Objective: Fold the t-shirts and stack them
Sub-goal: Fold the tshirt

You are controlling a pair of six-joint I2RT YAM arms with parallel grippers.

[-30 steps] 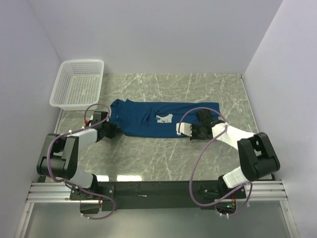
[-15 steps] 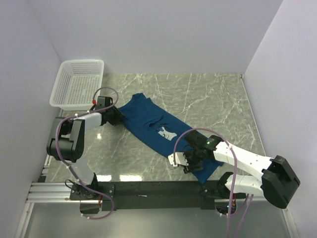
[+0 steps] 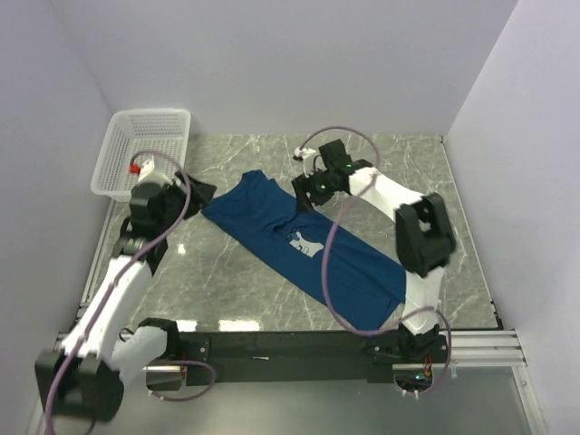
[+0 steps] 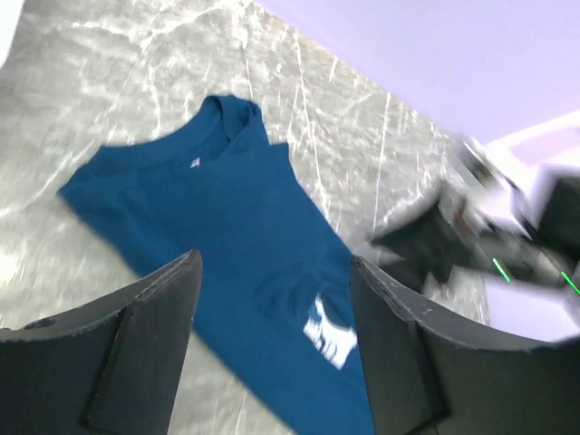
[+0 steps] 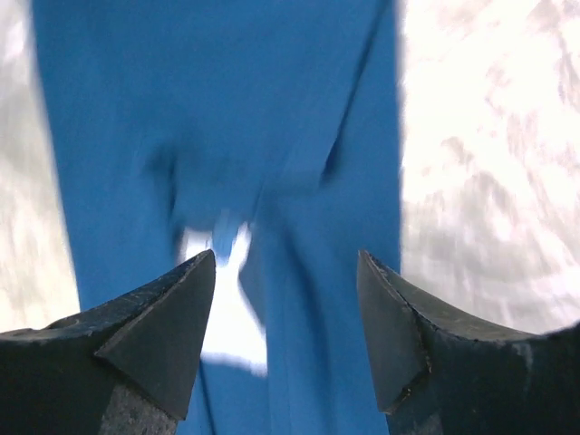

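Observation:
One dark blue t-shirt point(image 3: 299, 245) lies flat and diagonal on the marble table, collar at the far left, hem at the near right, with a pale print point(image 3: 308, 243) mid-chest. My left gripper point(image 3: 196, 192) hovers open just off the shirt's left sleeve corner, holding nothing. The left wrist view looks down on the t-shirt point(image 4: 227, 208) between the left gripper's point(image 4: 274, 263) spread fingers. My right gripper point(image 3: 305, 188) stands open over the shirt's far edge, empty. Its wrist view shows the blurred t-shirt point(image 5: 272, 136) and print point(image 5: 227, 317) below the right gripper point(image 5: 286, 258).
A white lattice basket point(image 3: 145, 149) stands at the far left corner, just behind the left arm. White walls close in the table on three sides. The right arm point(image 4: 453, 245) shows blurred in the left wrist view.
Both grippers opened and let go of the shirt, which went from straight across to diagonal. The right arm swung from the near hem to the far edge. The left arm rose.

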